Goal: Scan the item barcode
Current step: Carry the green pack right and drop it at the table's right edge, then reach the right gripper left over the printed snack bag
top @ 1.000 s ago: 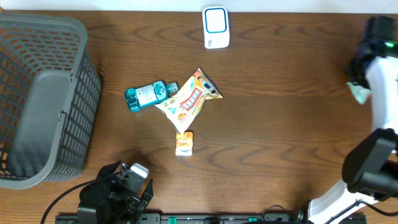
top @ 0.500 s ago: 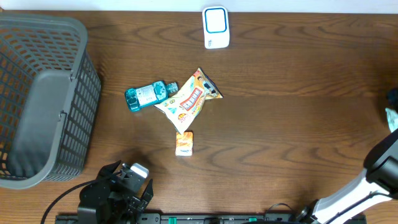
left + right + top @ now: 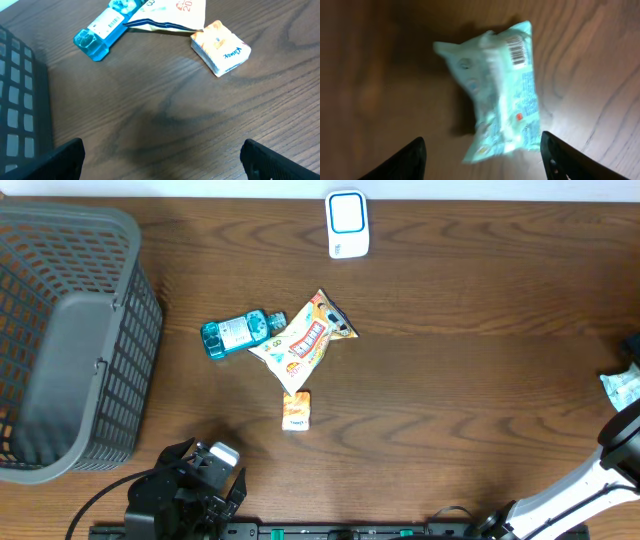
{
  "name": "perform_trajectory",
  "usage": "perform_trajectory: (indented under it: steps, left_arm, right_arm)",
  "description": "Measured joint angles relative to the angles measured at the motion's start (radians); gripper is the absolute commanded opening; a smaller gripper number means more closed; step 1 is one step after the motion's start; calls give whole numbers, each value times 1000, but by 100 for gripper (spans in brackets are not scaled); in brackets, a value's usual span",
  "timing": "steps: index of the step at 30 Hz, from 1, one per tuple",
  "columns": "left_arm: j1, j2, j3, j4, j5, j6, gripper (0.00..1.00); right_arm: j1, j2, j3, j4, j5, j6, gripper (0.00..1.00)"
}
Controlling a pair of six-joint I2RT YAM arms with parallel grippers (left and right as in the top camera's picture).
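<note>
While right fingers (image 3: 404, 161) gape, packet (image 3: 506, 95) lies loose.

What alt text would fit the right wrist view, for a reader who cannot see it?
A pale green packet, barcode facing the camera near its top right corner, shows against the brown wooden table. The right gripper is open, its dark fingers at the two lower corners, clear of the packet. The picture is somewhat blurred.

The left pincer (image 3: 160, 162) sits low at the near edge with its fingers spread wide, while the right pincer (image 3: 482, 157) (reaching far out to the right) points downward, fingers likewise apart.
</note>
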Motion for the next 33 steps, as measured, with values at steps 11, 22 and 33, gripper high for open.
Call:
perform_trajectory:
  steps: [11,22,33]
  left_arm:
    - [0,0,0,0,0,0,99]
    - [0,0,0,0,0,0,99]
    - [0,0,0,0,0,0,99]
  right_arm:
    - [47,-305,57,-18,-332,6,77]
    - [401,-482,60,-138,-507,-61,89]
    - [861,-426,-139,5,-530,-19,99]
